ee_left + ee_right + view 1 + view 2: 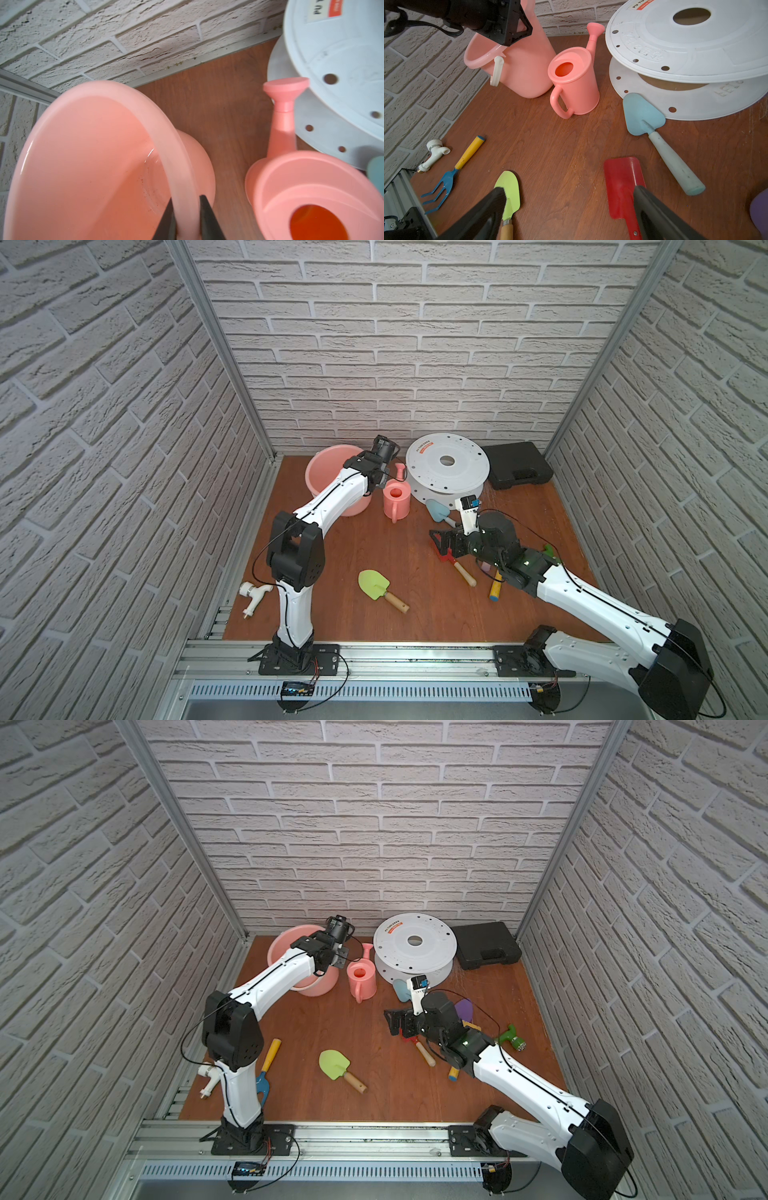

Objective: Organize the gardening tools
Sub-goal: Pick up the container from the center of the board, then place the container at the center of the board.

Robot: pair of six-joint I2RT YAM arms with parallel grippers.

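Note:
My left gripper (187,218) is shut on the rim of the pink bucket (133,104) at the back left (328,464). My right gripper (570,192) hangs open well above the table, with nothing between its fingers. The lime-green trowel (509,191) lies by one finger and the red spade (620,182) by the other. A pale teal trowel (642,116) rests against the white spool. The blue fork (444,185) with a yellow handle lies at the front left. A purple blade (464,1009) and a yellow handle (495,589) peek from under the right arm.
A pink watering can (397,499) stands between the bucket and a white spool (446,466). A black case (517,464) sits in the back right corner. A white tap (253,593) lies at the front left, a green spray nozzle (513,1038) at the right. Brick walls enclose three sides.

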